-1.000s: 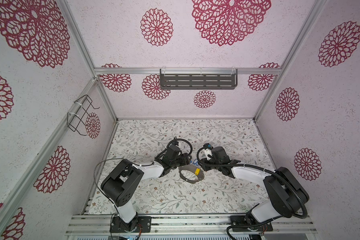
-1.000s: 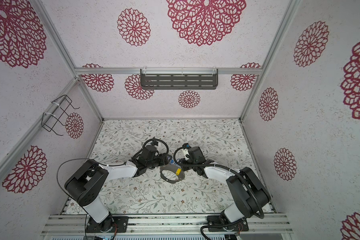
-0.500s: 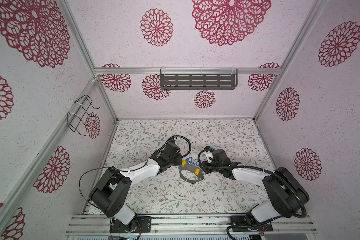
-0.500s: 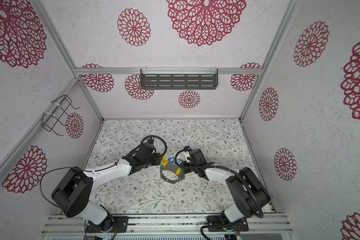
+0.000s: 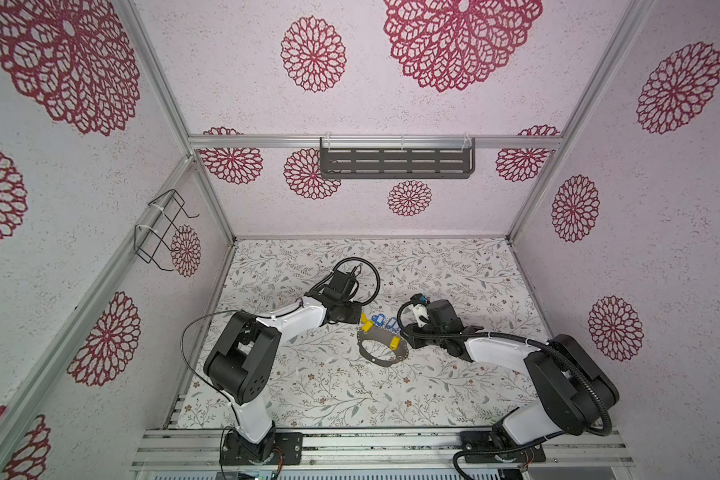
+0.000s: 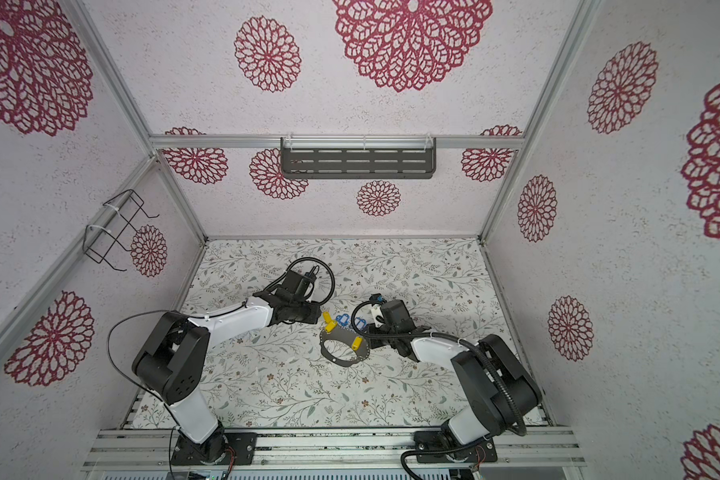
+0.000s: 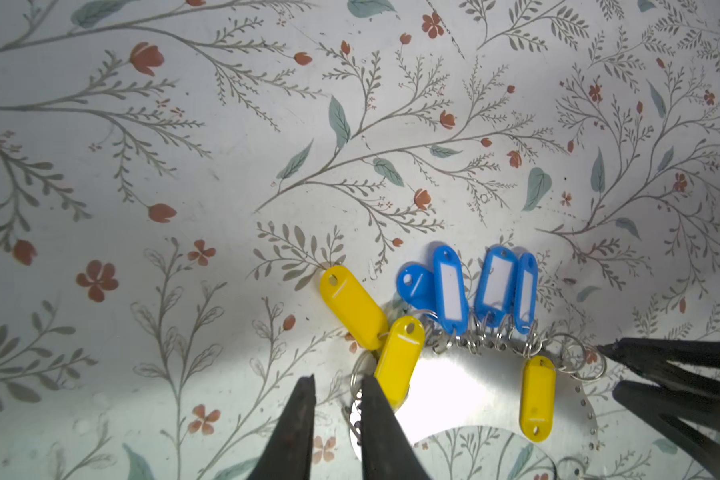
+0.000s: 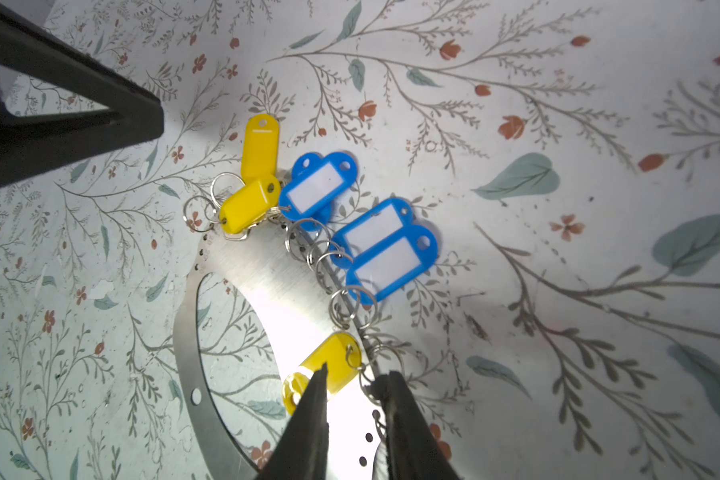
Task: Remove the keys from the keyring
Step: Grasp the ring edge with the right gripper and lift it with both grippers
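— Between our left gripper [image 7: 337,382] fingertips, what do we see?

— A narrow gap with the floral table [image 7: 184,124] showing through it. One of the split rings [image 7: 353,374] lies against one finger, yet nothing is clamped, so we call those fingers slightly parted and empty.

— And at our right gripper [image 8: 356,372]?

— Its fingers stand a little apart too. One tip is over a yellow key tag [image 8: 339,353] lying on the keyring plate [image 8: 267,299], the other at the split rings by the rim. We cannot tell whether they pinch anything.

— Outward from there?

— That keyring plate [image 5: 379,333] lies flat, mid-table between our two arms in both top views. Two more yellow key tags [image 7: 352,307] and four blue key tags [image 7: 449,291] fan out past its rim on the side away from our bases, each hooked on by a ring.
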